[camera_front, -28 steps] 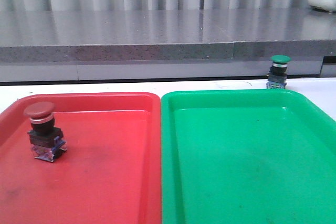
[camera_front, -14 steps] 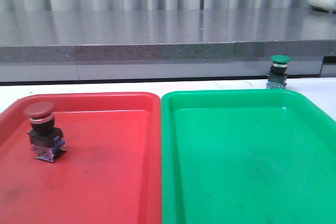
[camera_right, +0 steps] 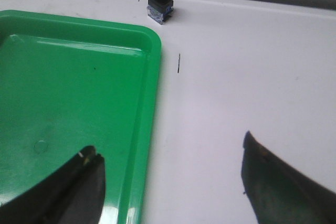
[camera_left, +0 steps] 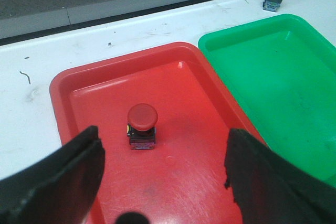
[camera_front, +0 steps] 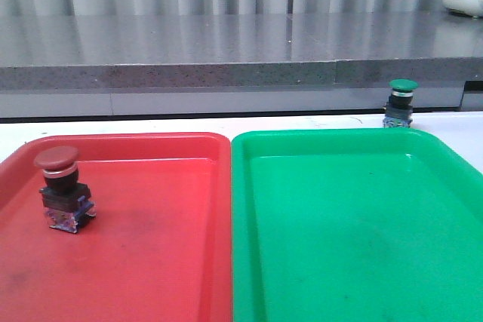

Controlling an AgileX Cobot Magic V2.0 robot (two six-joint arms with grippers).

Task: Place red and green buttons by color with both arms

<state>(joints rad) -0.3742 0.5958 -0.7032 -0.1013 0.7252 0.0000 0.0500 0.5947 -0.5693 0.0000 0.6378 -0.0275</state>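
A red button [camera_front: 65, 189] with a domed mushroom cap, silver collar, black body and bluish base stands upright inside the red tray [camera_front: 151, 262] at the left of the front frame. Its green-capped twin, the green button [camera_front: 399, 103], sits on the white counter [camera_right: 252, 77] just beyond the green tray's [camera_front: 355, 224] far edge at upper right. The left gripper [camera_left: 163, 182] hangs over the red tray and the right gripper [camera_right: 168, 187] over the green tray's edge, both with jaws wide apart and empty.
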